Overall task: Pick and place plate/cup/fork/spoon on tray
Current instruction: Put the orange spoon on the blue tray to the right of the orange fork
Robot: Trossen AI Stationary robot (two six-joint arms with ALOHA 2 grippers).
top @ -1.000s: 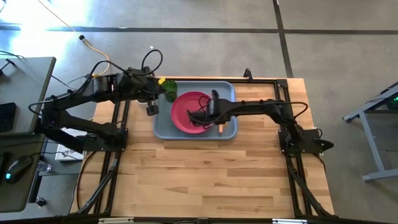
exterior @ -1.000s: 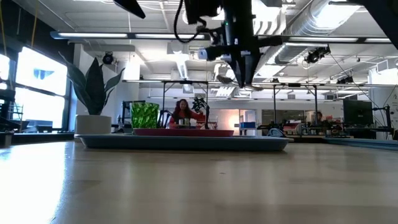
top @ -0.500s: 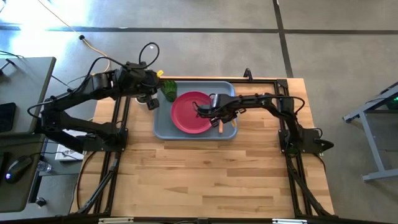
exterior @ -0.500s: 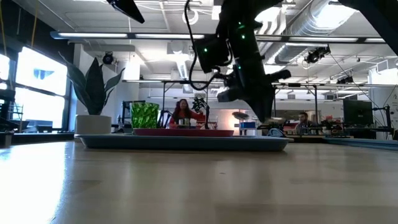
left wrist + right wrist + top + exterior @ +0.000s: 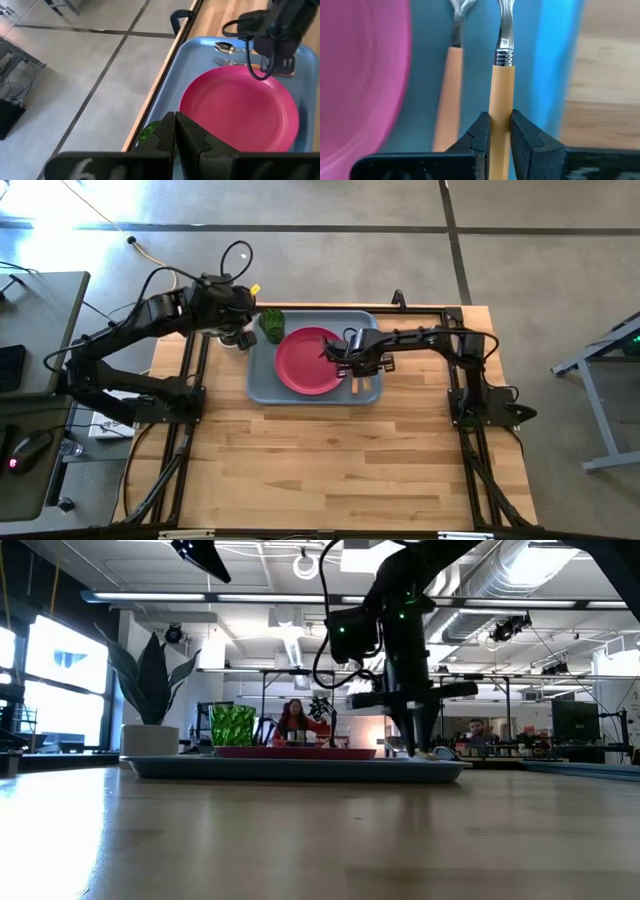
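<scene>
The light blue-grey tray (image 5: 262,385) sits at the table's far middle. The pink-red plate (image 5: 305,360) lies flat in it, and the dark green cup (image 5: 271,325) stands in its far left corner. The fork (image 5: 449,75) lies in the tray's right strip beside the plate. My right gripper (image 5: 355,363) is low over that strip, shut on the spoon (image 5: 225,47), between the fork and the tray's right rim. My left gripper (image 5: 240,340) is shut and empty, just off the tray's far left corner, by the cup (image 5: 147,135). My right gripper pinches the spoon's orange handle (image 5: 501,90) between its two fingers, some way behind the silver neck. The fingers come from above and lie across the handle. The spoon lies level along the tray's right strip, bowl toward the far edge; whether it rests on the tray floor I cannot tell.
The near half of the wooden table top (image 5: 330,460) is bare. In the low view a potted plant in a white pot (image 5: 150,700) stands beyond the tray's left end, and a person (image 5: 295,720) sits in the room behind.
My right gripper has gone from over the plate toward the table's right edge and down into the tray's right strip, carrying the spoon beside the fork. My left gripper has drawn back a little toward the far edge.
</scene>
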